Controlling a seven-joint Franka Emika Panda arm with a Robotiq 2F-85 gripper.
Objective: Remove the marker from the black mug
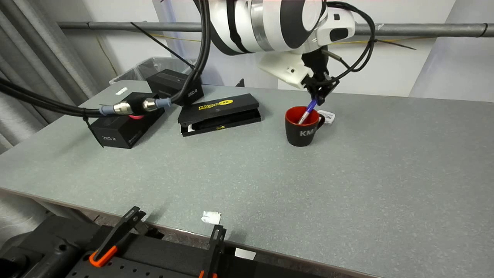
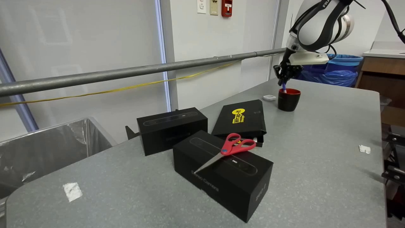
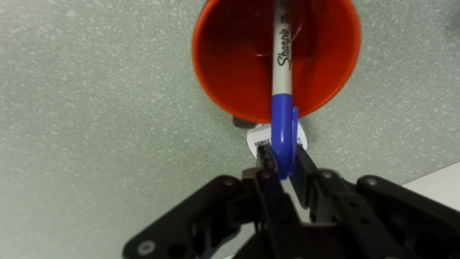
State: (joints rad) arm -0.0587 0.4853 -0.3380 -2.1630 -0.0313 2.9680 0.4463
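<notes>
The black mug (image 1: 294,133) stands upright on the grey table and also shows in an exterior view (image 2: 288,103). Its red inside fills the top of the wrist view (image 3: 231,82). The marker (image 1: 307,112) has a blue cap and a whitish barrel. It leans in the mug with its cap above the rim, and its lower end is inside the mug. It also shows in the wrist view (image 3: 282,111). My gripper (image 3: 283,154) is shut on the marker's cap end, just above the mug. The gripper also shows in both exterior views (image 1: 319,99) (image 2: 281,83).
A small white case (image 2: 269,98) lies beside the mug. A black Wrap-It box (image 1: 220,112) and two black ZED boxes (image 1: 125,127) (image 1: 173,85) stand to one side. Red scissors (image 2: 229,147) lie on one box. A pipe (image 1: 424,29) runs along the wall.
</notes>
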